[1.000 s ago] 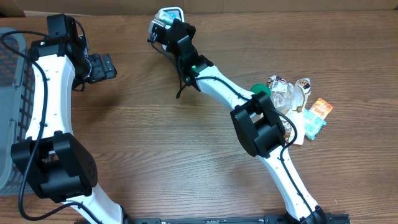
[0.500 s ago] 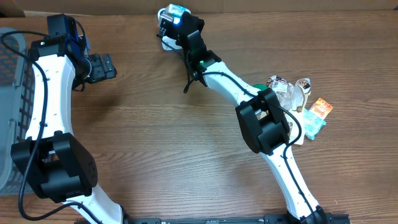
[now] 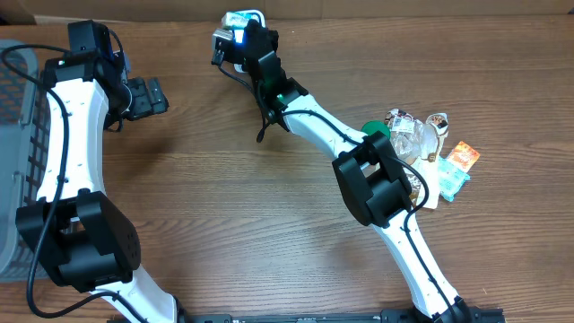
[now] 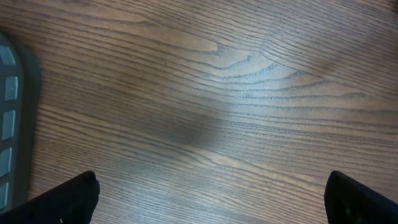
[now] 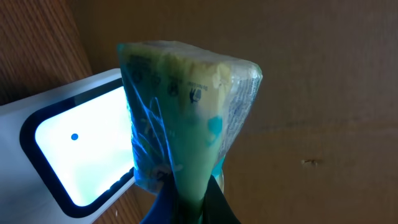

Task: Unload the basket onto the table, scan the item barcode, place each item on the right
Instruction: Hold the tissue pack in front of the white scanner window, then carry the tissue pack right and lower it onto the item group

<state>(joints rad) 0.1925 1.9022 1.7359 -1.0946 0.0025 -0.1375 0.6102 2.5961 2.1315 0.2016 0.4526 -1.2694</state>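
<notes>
R gripper (image 5: 183,196) was clamped tight on the bottom seam of the packet (image 5: 186,112), a teal-and-yellow film pouch. I had it up at the far edge of the table (image 3: 224,206), right in front of the scanner (image 5: 37,109). The scanner window was lit. In the wrist view the packet covered only the window's right part.

I couldn't spot the barcode itself on any side shown, so I reckoned the job was abt finding the right face. My judgement: roll the wrist slowly so each printed side squares up to the glass, w/ the pouch centred over the window, not off to one edge. Go slow, pause per face. The film looked crinkly and shiny, so glare or a fold across the code could spoil a read. The grip was low on the seam, so the pouch could flop.

L gripper (image 4: 211,199) hung w/ jaws wide apart and empty over bare wood, just beside the grey basket (image 3: 13,135), well apart from the scanner. A pile of other packets (image 3: 426,148) lay by the R arm's elbow, out of the way. Cardboard wall (image 5: 311,93) stood close behind the scanner, so little room to push fwd.
</notes>
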